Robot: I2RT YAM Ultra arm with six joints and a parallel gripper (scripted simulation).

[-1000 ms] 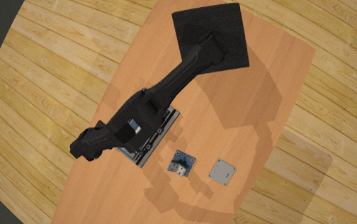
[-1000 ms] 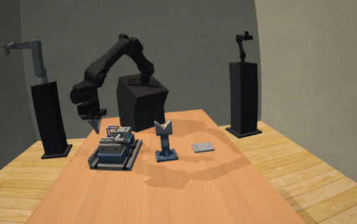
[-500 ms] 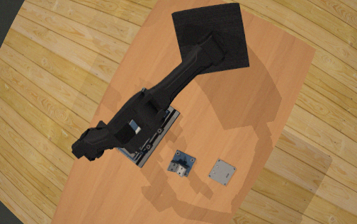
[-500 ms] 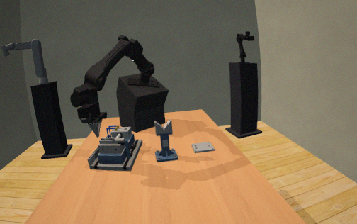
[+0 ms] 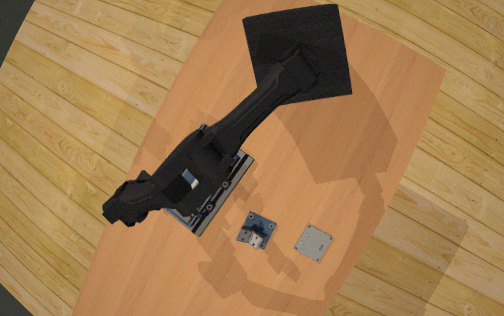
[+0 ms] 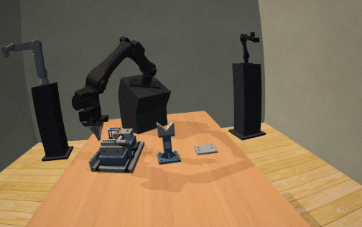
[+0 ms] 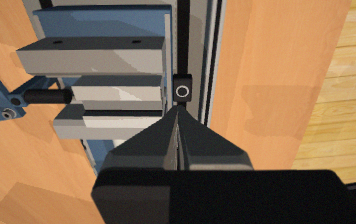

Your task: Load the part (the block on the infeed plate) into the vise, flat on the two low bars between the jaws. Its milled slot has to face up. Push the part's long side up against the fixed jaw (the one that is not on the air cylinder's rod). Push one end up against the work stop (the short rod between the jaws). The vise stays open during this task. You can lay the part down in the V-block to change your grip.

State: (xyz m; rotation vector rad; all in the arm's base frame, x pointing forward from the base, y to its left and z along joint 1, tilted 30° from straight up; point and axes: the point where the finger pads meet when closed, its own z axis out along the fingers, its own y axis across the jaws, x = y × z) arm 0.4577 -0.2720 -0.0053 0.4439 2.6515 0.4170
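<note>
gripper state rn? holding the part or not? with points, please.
Gripper (image 6: 98, 139) (image 7: 177, 112): closed, fingertips together, nothing between them; not holding the part.

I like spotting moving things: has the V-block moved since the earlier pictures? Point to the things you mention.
No. The V-block (image 5: 256, 230) (image 6: 166, 141) stands in the same spot, between the vise (image 5: 225, 200) (image 6: 113, 159) and the infeed plate (image 5: 314, 243) (image 6: 205, 149).
</note>
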